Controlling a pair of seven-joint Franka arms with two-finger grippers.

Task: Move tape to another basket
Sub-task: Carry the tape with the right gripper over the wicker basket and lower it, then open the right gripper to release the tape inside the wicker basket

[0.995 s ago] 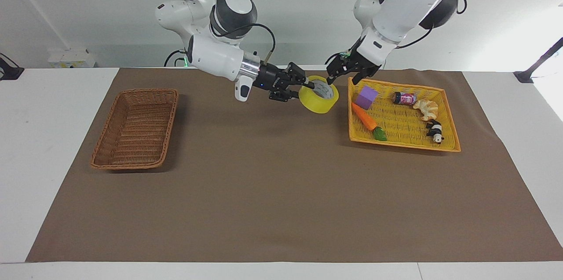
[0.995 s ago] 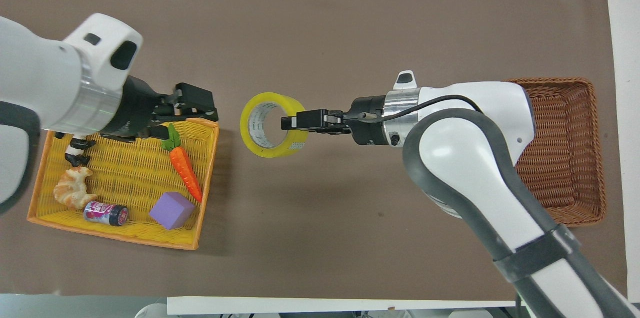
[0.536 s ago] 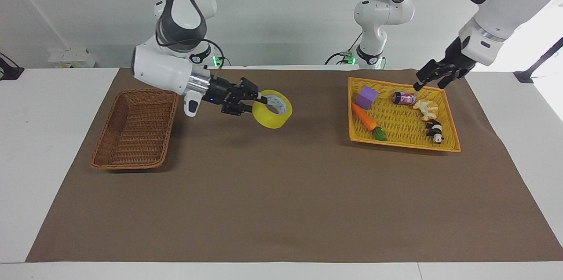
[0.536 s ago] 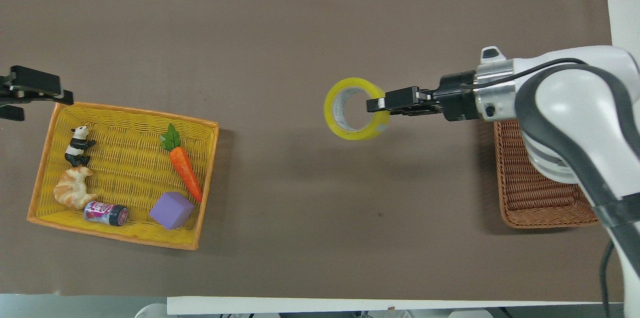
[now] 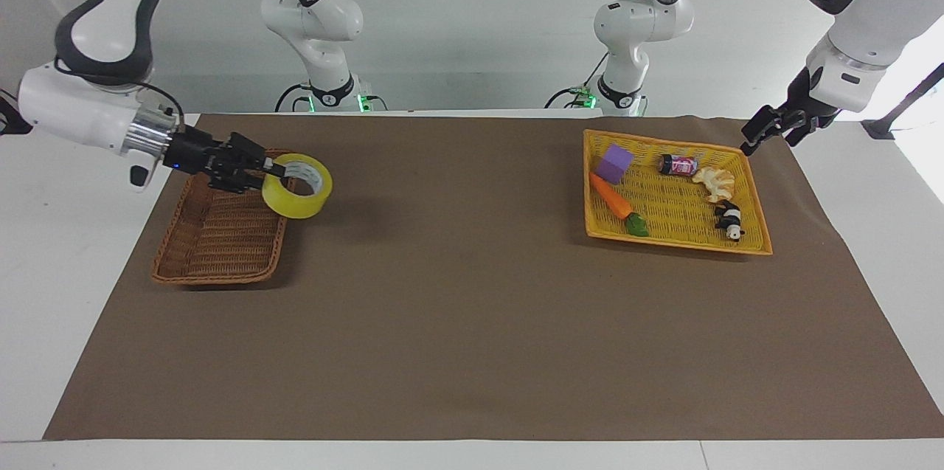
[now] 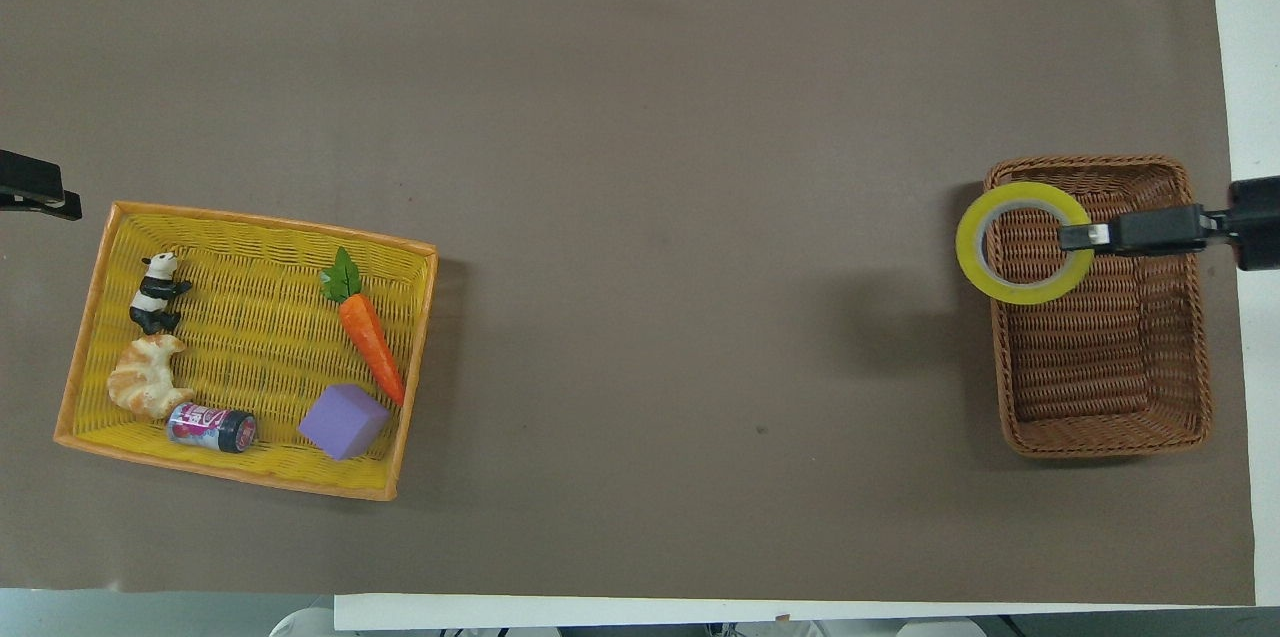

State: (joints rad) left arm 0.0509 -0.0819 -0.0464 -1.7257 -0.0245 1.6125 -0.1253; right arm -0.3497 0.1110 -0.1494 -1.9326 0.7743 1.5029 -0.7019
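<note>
Tape (image 5: pixel 297 195): clamped by its wall in right gripper (image 5: pixel 267 170) jaws, core axis near vertical, hanging over basket (image 5: pixel 221 234) rim toward table centre; left gripper (image 5: pixel 767 129), jaws open, waits by yellow tray (image 5: pixel 748 193).

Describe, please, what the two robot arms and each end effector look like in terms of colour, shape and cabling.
Both arms are glossy white with rounded links and dark grey joint bands, and thin black cables loop along them. The right end effector is black with two slim fingers, set on a silver wrist ring with a small blue light. The left end effector is likewise black with two fingers. Green lights glow at both arm bases.
</note>
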